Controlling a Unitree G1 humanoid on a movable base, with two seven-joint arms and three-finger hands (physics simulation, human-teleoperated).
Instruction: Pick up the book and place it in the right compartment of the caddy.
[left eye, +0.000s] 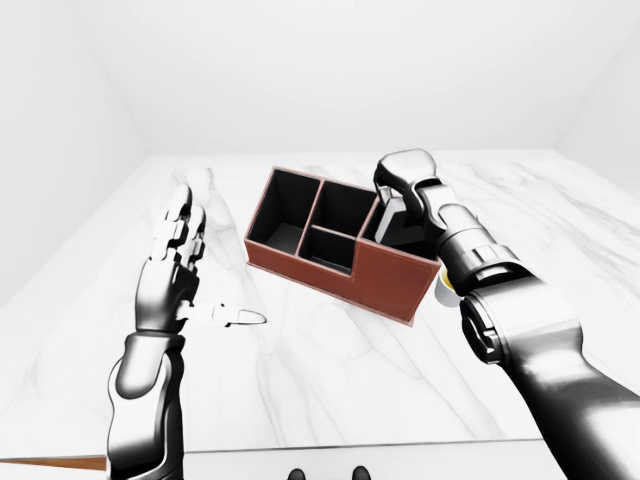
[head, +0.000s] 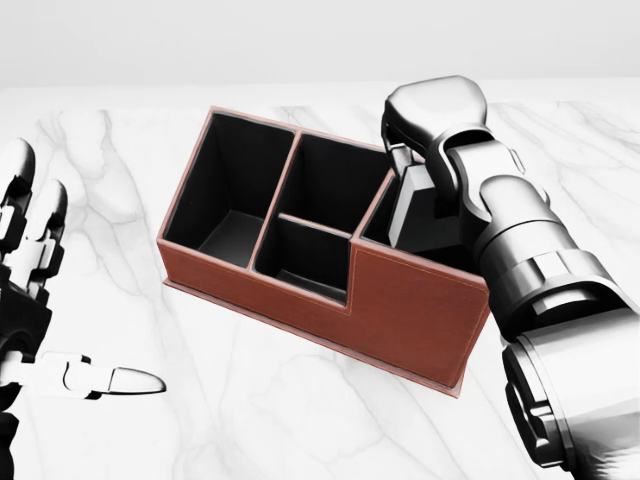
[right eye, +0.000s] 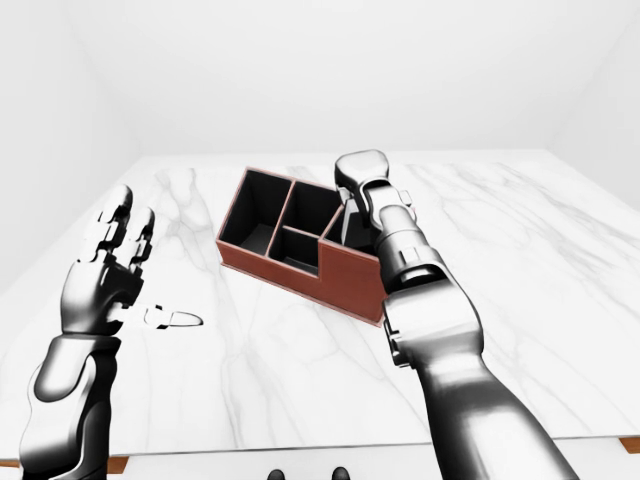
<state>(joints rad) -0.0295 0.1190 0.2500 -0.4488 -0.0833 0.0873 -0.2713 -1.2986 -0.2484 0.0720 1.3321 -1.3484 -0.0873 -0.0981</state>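
Note:
A reddish-brown caddy (head: 405, 305) with black compartments stands on the white marble table. The dark book (head: 428, 220) is upright and tilted a little, its lower part sunk inside the caddy's right compartment. My right hand (head: 408, 168) is shut on the book's top edge, just above the compartment's rim; the hand hides its own fingertips. My left hand (head: 28, 262) hovers open at the left of the head view, fingers spread and thumb (head: 128, 380) pointing right, well apart from the caddy.
The marble table (left eye: 310, 370) ends at its near edge along the bottom of the left-eye view. A small yellow and white object (left eye: 446, 291) peeks out by the caddy's right end, beside my right forearm. White walls surround the table.

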